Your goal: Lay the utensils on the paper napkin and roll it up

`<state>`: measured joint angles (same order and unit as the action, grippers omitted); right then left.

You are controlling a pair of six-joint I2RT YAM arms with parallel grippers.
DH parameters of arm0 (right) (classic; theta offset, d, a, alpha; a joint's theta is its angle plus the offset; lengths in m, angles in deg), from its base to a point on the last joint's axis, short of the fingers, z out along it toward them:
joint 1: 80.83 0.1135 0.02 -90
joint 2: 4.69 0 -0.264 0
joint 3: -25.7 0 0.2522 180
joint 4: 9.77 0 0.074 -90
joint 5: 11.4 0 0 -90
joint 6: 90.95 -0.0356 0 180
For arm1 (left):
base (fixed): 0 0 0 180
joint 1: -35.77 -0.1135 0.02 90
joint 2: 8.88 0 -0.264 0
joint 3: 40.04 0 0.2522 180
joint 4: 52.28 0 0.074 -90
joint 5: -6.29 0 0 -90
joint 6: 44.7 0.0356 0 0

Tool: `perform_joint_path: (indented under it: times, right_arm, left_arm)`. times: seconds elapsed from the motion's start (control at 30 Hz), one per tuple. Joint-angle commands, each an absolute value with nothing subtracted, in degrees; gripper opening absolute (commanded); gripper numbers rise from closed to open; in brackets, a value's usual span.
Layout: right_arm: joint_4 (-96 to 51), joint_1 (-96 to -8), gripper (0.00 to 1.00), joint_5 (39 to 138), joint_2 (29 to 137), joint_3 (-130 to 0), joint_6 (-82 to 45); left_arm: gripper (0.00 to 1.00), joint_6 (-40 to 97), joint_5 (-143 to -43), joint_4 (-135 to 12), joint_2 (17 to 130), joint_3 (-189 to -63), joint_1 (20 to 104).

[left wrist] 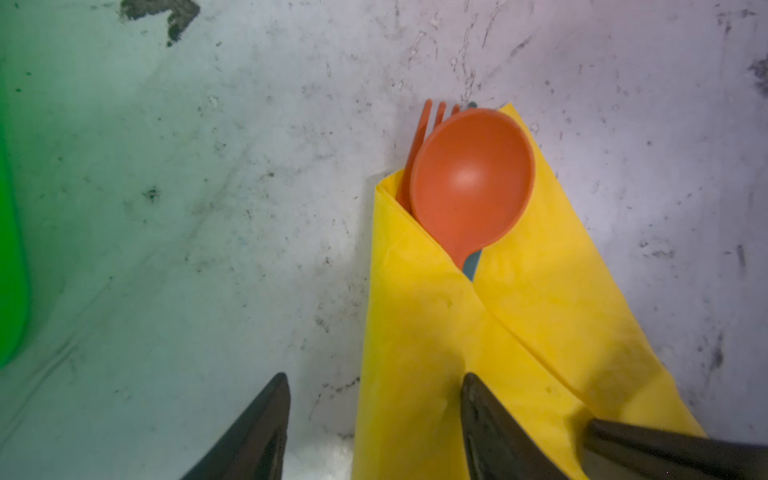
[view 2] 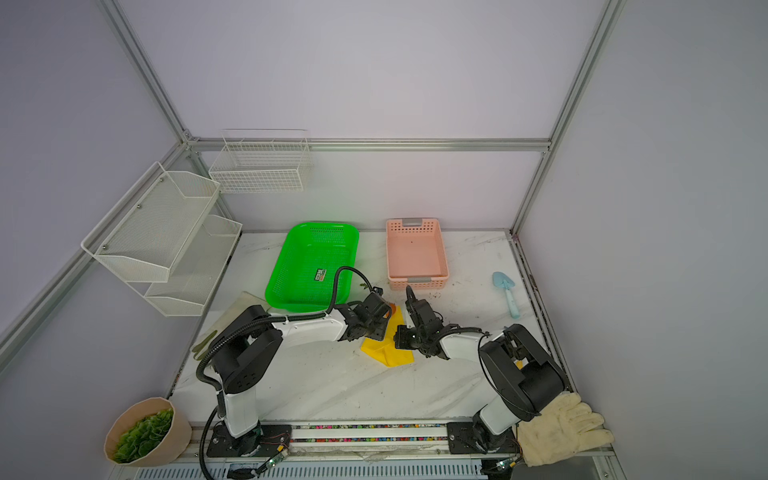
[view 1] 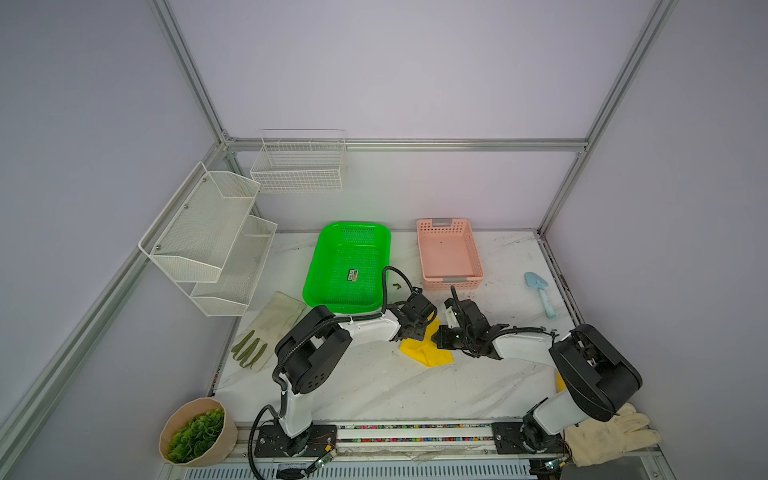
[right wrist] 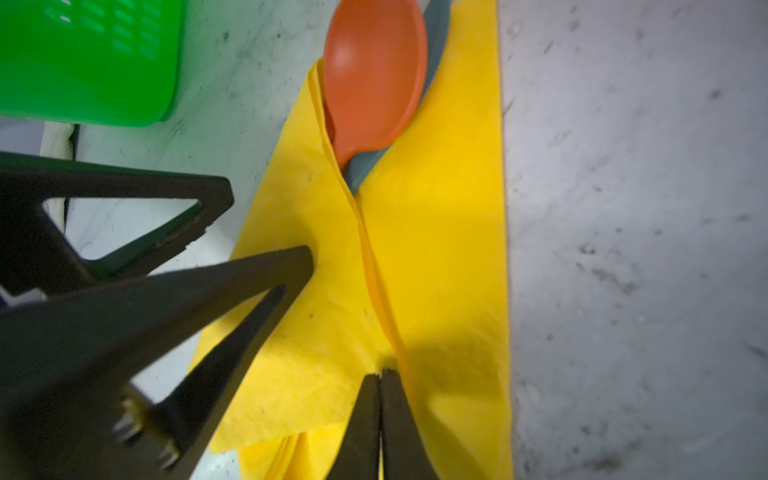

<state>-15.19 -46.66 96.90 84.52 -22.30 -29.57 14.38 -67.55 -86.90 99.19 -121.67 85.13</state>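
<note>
The yellow paper napkin point(view 1: 424, 354) point(view 2: 387, 353) lies mid-table, folded lengthwise around the utensils. Out of its far end stick the orange spoon bowl point(left wrist: 471, 178) point(right wrist: 374, 70) and the orange fork tines point(left wrist: 428, 120), and a sliver of the teal piece point(left wrist: 473, 266) point(right wrist: 361, 166) shows beside them. My left gripper point(left wrist: 376, 382) point(view 1: 415, 332) is open and straddles the napkin's left folded edge, with one finger point(left wrist: 490, 415) on the paper. My right gripper point(right wrist: 380, 374) point(view 1: 435, 338) is shut, its tips pinching the napkin point(right wrist: 449, 249) at the edge of the overlapping flap.
A green basket point(view 1: 345, 249) stands just behind the left gripper and a pink basket point(view 1: 449, 253) behind the right. A light blue toy shovel point(view 1: 540, 293) lies far right. Cream gloves lie at the left point(view 1: 274, 320) and front right point(view 1: 611, 432). Wire shelves point(view 1: 208, 237) hang left.
</note>
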Motion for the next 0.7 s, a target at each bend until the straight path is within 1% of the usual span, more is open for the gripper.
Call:
perform_joint_path:
  times: [0.0, 0.1, 0.23, 0.3, 0.43, 0.57, 0.67]
  right_arm:
    - [-21.9, -46.6, 0.09, 96.4, 86.5, -20.3, -28.9]
    - [-22.1, -46.6, 0.09, 96.5, 86.3, -20.2, -28.9]
    - [-22.1, -46.6, 0.08, 96.4, 86.1, -20.1, -29.1]
    - [-22.1, -46.6, 0.08, 96.3, 86.2, -20.3, -29.2]
    - [-22.5, -46.6, 0.06, 96.2, 86.2, -20.7, -29.1]
    - [-22.8, -46.6, 0.06, 96.0, 86.5, -21.1, -29.1]
    - [-23.0, -46.5, 0.06, 96.1, 86.7, -21.5, -29.1]
  left_arm:
    - [0.64, 13.5, -68.9, -85.0, 93.6, -118.7, 84.4]
    - [0.61, 12.7, -69.8, -84.0, 90.1, -116.3, 83.2]
    - [0.51, 11.2, -72.0, -80.9, 87.1, -111.6, 82.2]
    - [0.47, 10.9, -72.8, -79.5, 86.7, -109.4, 82.3]
    - [0.41, 9.3, -77.0, -71.4, 83.9, -103.4, 82.3]
    - [0.36, 8.0, -79.1, -63.7, 80.6, -98.3, 82.5]
    - [0.35, 7.4, -77.8, -61.9, 79.0, -96.5, 82.8]
